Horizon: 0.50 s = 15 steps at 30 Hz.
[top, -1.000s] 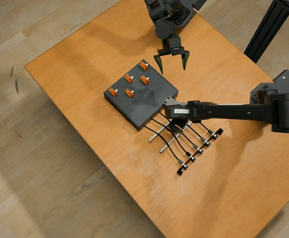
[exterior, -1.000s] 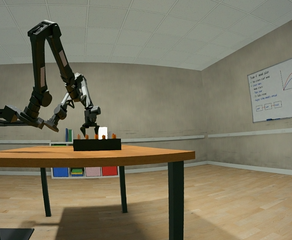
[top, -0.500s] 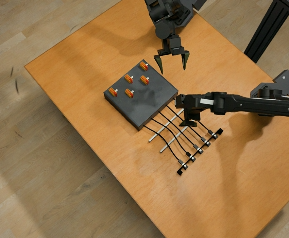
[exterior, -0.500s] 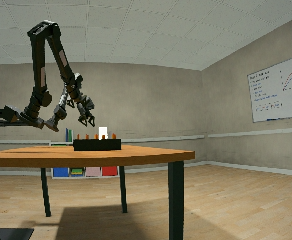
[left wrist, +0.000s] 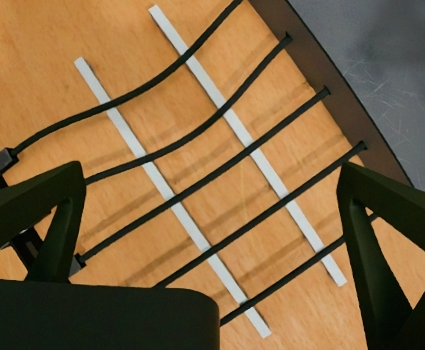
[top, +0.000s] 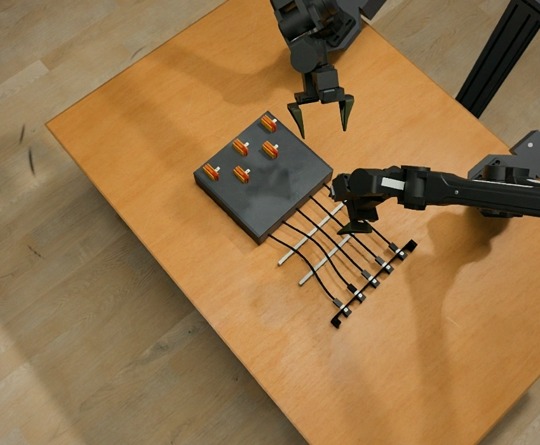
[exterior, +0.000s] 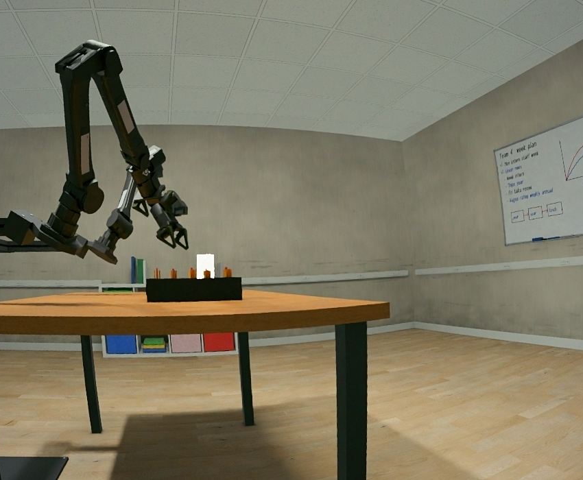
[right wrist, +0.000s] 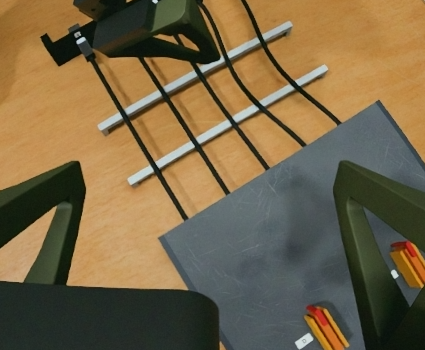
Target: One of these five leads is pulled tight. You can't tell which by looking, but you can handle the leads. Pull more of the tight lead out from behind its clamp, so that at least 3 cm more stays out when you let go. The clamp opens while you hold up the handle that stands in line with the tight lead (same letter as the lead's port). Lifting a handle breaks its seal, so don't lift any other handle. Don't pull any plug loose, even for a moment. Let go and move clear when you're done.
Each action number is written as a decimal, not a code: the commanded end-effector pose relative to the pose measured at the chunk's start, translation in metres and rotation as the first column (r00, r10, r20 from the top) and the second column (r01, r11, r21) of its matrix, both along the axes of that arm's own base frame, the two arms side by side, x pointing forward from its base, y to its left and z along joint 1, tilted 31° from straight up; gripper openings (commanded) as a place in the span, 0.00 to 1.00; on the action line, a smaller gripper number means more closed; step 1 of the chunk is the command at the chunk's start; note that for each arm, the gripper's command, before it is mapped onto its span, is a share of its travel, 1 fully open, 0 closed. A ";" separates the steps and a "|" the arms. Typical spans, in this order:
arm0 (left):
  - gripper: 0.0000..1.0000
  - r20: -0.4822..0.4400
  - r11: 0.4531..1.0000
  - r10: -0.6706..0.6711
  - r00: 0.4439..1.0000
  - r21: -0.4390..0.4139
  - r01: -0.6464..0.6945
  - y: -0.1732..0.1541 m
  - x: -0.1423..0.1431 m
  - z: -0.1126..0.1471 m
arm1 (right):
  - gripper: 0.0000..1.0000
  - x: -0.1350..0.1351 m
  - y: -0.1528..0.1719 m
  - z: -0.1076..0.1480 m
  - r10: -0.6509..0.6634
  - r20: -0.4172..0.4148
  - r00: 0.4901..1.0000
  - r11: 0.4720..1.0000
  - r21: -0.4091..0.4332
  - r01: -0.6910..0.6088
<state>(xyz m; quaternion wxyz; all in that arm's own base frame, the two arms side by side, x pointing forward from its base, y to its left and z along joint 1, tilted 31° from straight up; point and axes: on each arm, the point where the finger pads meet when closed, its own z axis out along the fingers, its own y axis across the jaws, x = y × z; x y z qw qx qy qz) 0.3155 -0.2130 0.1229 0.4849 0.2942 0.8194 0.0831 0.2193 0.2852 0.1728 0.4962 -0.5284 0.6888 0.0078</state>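
Five black leads (top: 337, 239) run from the front edge of the grey box (top: 263, 177) to plugs in a black rail (top: 373, 282). They cross two white strips (top: 311, 234). Five orange handles (top: 239, 147) stand on the box top. My left gripper (top: 356, 225) is open and empty. It hovers above the leads nearest the rail's far end. In the left wrist view its fingers stand wide apart, well clear of the leads (left wrist: 206, 178) below. My right gripper (top: 321, 117) is open and empty, in the air beyond the box's back corner. In the right wrist view it (right wrist: 208, 171) looks down on the box (right wrist: 292, 242).
The box (exterior: 193, 289) sits near the middle of the wooden table. The left arm's long forearm (top: 476, 191) reaches in over the table from the right side. A black frame post (top: 500, 52) stands beyond the table's far right corner.
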 end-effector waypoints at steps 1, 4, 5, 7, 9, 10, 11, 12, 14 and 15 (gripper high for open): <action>1.00 0.023 0.999 0.012 1.000 -0.034 -0.011 -0.002 0.004 0.011 | 1.00 0.003 0.007 0.016 0.002 0.014 1.000 1.000 0.026 -0.003; 1.00 0.010 1.000 0.010 1.000 -0.022 -0.010 -0.002 0.003 0.006 | 1.00 0.003 0.007 0.016 0.002 0.014 1.000 1.000 0.026 -0.003; 0.89 0.012 1.000 0.019 1.000 -0.014 -0.019 0.003 0.006 0.007 | 1.00 0.008 0.004 0.017 -0.016 0.012 1.000 0.999 0.035 0.015; 0.66 0.000 0.999 -0.011 1.000 0.050 0.011 0.000 0.011 0.005 | 1.00 0.013 0.003 0.014 -0.039 0.000 0.999 0.998 0.052 0.039; 0.43 -0.022 0.990 -0.051 0.998 0.133 0.053 0.002 0.014 -0.001 | 1.00 0.024 -0.003 0.011 -0.086 -0.012 0.996 0.993 0.074 0.086; 0.32 -0.042 0.982 -0.071 0.997 0.173 0.078 0.003 0.017 -0.005 | 1.00 0.031 -0.009 0.009 -0.116 -0.018 0.993 0.989 0.085 0.118; 0.32 -0.065 0.972 -0.092 0.994 0.212 0.103 0.004 0.019 -0.010 | 1.00 0.039 -0.015 0.007 -0.149 -0.024 0.989 0.984 0.096 0.151; 0.32 -0.090 0.960 -0.110 0.990 0.247 0.129 0.005 0.022 -0.015 | 1.00 0.045 -0.025 -0.005 -0.183 -0.036 0.982 0.978 0.093 0.186; 0.32 -0.153 0.929 -0.146 0.977 0.319 0.189 0.007 0.028 -0.026 | 1.00 0.062 -0.044 -0.016 -0.261 -0.054 0.964 0.958 0.107 0.265; 0.32 -0.188 0.907 -0.164 0.968 0.356 0.223 0.009 0.031 -0.033 | 1.00 0.071 -0.054 -0.020 -0.303 -0.061 0.951 0.944 0.119 0.308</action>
